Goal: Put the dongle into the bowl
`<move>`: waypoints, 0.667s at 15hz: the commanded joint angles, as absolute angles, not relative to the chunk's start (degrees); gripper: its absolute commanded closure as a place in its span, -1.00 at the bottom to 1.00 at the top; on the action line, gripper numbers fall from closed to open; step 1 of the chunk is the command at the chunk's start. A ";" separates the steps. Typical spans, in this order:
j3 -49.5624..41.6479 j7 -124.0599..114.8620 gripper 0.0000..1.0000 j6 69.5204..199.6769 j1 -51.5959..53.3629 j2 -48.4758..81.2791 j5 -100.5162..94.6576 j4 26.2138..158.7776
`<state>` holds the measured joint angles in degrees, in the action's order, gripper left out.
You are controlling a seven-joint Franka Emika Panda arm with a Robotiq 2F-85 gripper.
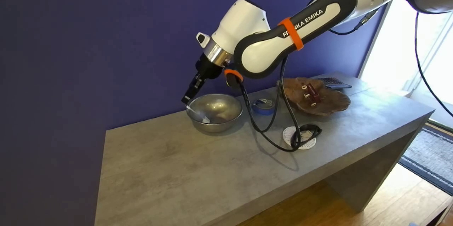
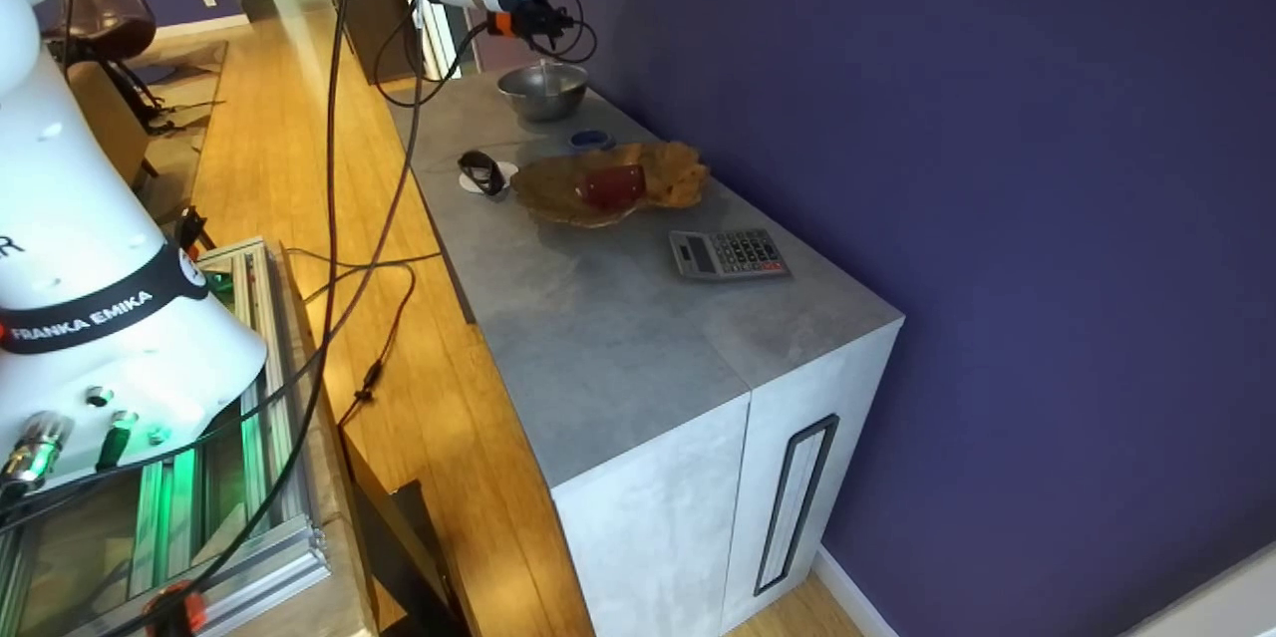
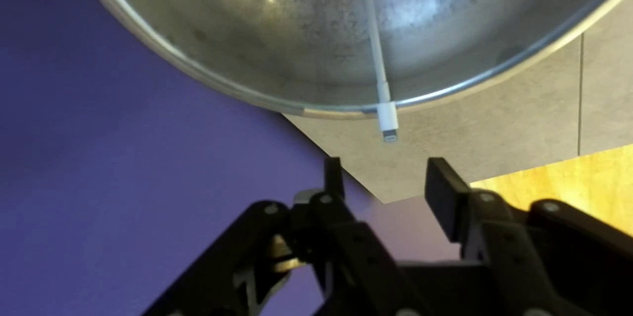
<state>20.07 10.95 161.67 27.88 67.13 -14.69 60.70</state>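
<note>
The two black fingers [image 3: 441, 192] of the gripper [image 3: 385, 176] were spread apart in the lower part of the wrist view, and a corner of the grey table [image 3: 519, 118] and the purple wall [image 3: 173, 158] were seen through the gap. The dongle [image 3: 377, 51] was located in the upper middle of that view: its white cord was stretched across the inside of the metal bowl [image 3: 222, 34], its plug [image 3: 387, 117] was extended beyond the lower rim toward the fingertips, from which it was separated in the frame, and its block was cut off by the top edge. Whether the rim was touched by the cord could not be told. In an exterior view, the block [image 1: 206, 120] was seen inside the bowl's outline, at its lower left, and the cord was slanted up to the left rim, just below the fingertips. The bowl was set upright near the wall; on its right, a blue ring [image 1: 263, 110] was placed just beside it, and farther right a dark red wheeled toy [image 1: 314, 93] was borne by a brown wooden tray [image 1: 332, 100]. In both exterior views, a black object [image 2: 482, 172] was laid over a white slotted disc [image 1: 288, 134]. A calculator [image 2: 738, 253] was shown just right of centre in an exterior view, with the white arm [image 2: 90, 218] along the left edge.
</note>
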 commanded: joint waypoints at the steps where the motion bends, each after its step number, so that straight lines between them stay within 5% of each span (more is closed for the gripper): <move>1: 18.59 9.52 -0.59 157.55 27.23 57.99 -15.78 70.41; 4: 22.40 12.51 -0.98 149.76 24.40 51.38 -14.28 77.57; 10: 29.80 20.89 -1.00 144.38 17.25 40.20 -13.19 92.29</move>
<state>24.12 12.83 142.64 22.95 47.12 -14.67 80.95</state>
